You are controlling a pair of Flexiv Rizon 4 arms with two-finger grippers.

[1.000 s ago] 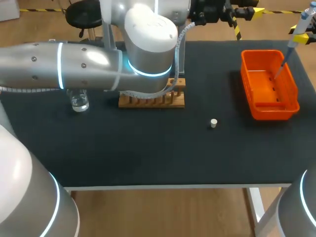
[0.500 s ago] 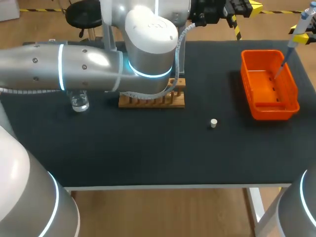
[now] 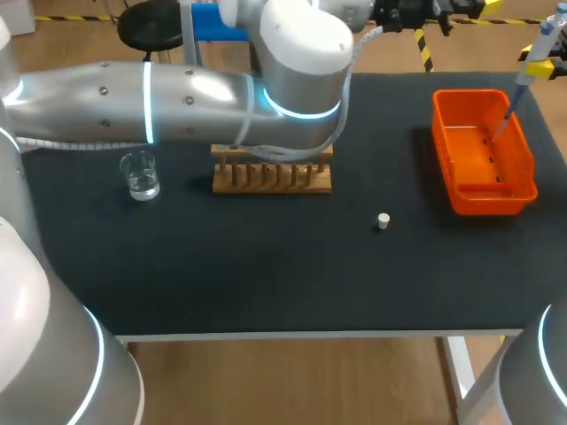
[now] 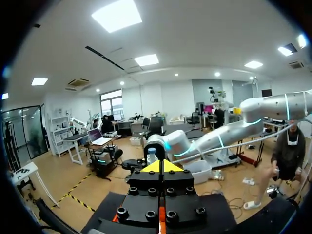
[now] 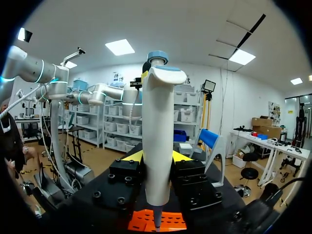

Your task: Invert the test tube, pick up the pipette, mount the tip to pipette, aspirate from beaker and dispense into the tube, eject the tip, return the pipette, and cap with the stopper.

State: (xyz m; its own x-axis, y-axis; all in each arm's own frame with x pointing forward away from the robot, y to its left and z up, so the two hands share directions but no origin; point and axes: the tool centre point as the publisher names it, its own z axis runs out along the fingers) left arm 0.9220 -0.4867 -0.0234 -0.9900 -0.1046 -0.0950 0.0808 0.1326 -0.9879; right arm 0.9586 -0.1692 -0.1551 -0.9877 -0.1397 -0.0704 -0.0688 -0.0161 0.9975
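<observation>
Orange plastic bin (image 3: 483, 205), one, rectangular; right gripper (image 5: 157, 158) is clamping the one smooth white pipette (image 5: 158, 126) above it. Left gripper (image 4: 161, 166) is pinching closed; one wooden rack (image 3: 271, 180), glass beaker (image 3: 141, 175) and round stopper (image 3: 383, 220) are sitting apart.

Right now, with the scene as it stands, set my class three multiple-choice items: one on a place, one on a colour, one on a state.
1. Where is the stopper?
A in the bin
B on the table, between rack and bin
C on the rack

2. What colour is the bin?
A blue
B orange
C green

3. The right pincer is:
A open
B shut on the stopper
C shut on the pipette

Answers: 1 B, the stopper sits alone on the dark table top. 2 B, its walls are orange. 3 C, both fingers press the pipette from two sides.
</observation>
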